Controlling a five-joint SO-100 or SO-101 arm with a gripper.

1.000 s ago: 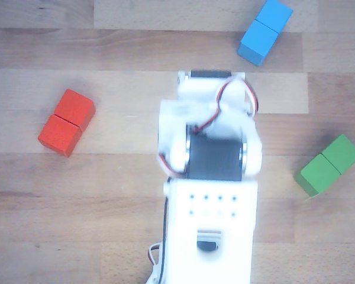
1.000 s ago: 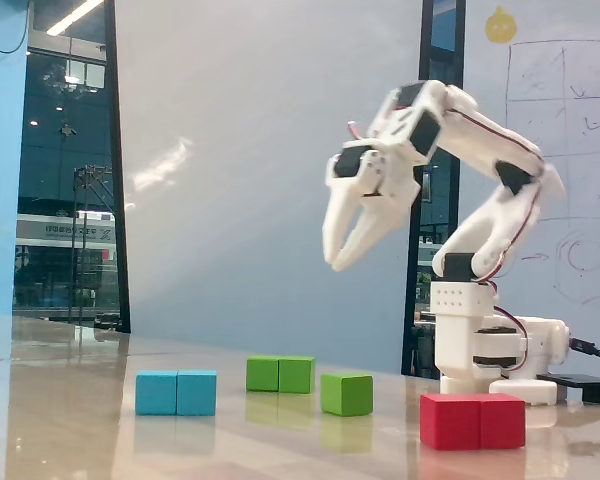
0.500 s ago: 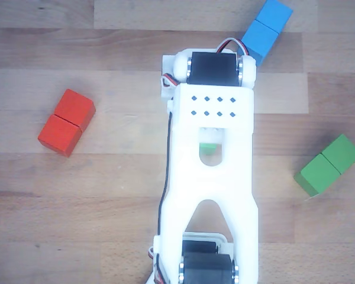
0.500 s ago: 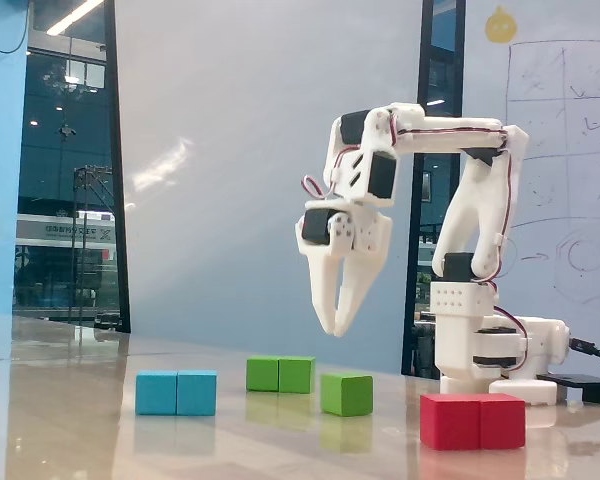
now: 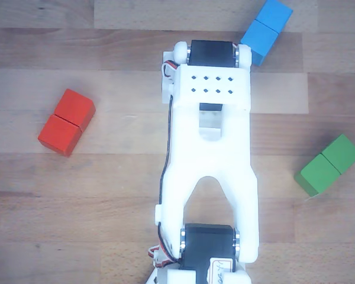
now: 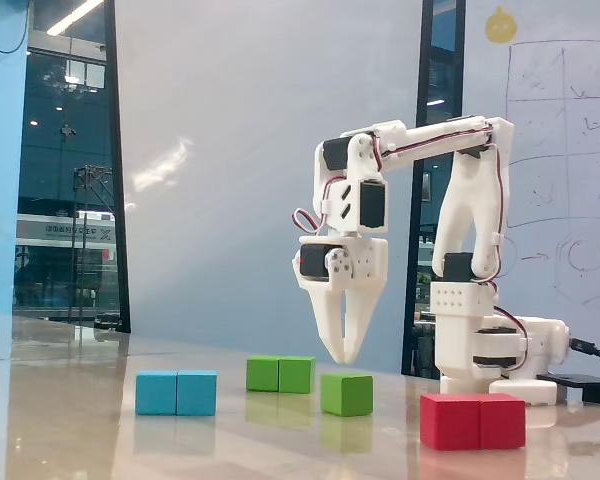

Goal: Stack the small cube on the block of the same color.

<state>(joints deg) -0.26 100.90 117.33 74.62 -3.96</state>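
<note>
In the fixed view the small green cube (image 6: 346,394) sits on the table, with the green two-segment block (image 6: 280,374) behind it to the left. My gripper (image 6: 344,358) points straight down a little above the cube. Its fingertips (image 6: 337,340) meet, and nothing is held between them. In the other view, which looks down, the white arm (image 5: 210,171) covers the middle of the table. It hides both the small cube and the gripper there. The green block (image 5: 328,165) lies at the right in that view, apart from the arm.
A blue two-segment block (image 5: 265,31) (image 6: 176,392) lies just past the arm's far end. A red one (image 5: 66,122) (image 6: 473,420) lies on the opposite side. The arm's base (image 6: 480,350) stands behind the red block. The table is wooden planks (image 5: 106,201).
The arm has folded forward and the gripper has swung down from high up to just above the small cube. The blocks have not moved.
</note>
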